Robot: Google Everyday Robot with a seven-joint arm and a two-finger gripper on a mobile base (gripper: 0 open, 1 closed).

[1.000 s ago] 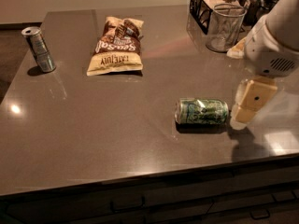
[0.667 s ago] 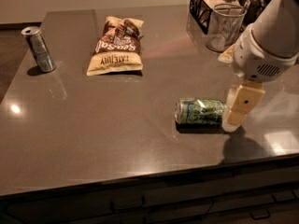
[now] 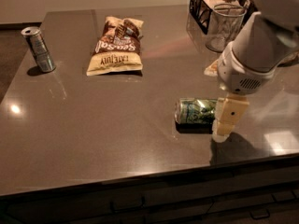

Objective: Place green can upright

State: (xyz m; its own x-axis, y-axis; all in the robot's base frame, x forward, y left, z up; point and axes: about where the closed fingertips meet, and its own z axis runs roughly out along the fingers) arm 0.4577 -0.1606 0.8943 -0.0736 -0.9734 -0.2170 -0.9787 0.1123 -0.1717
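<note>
The green can [image 3: 195, 111] lies on its side on the dark grey table [image 3: 93, 125], right of centre and near the front edge. Its silver end faces left. My gripper [image 3: 225, 120] hangs down from the white arm [image 3: 254, 55] at the can's right end, low over the table. It overlaps that end of the can in the camera view. The can's right end is hidden behind the gripper.
A slim silver-grey can [image 3: 38, 49] stands upright at the far left. A chip bag [image 3: 117, 45] lies at the back middle. A clear plastic cup [image 3: 225, 27] and a black wire basket [image 3: 203, 8] stand at the back right. The table's front edge runs just below the gripper.
The gripper has moved left, from beside the can's right end to overlapping it. The can has not moved.
</note>
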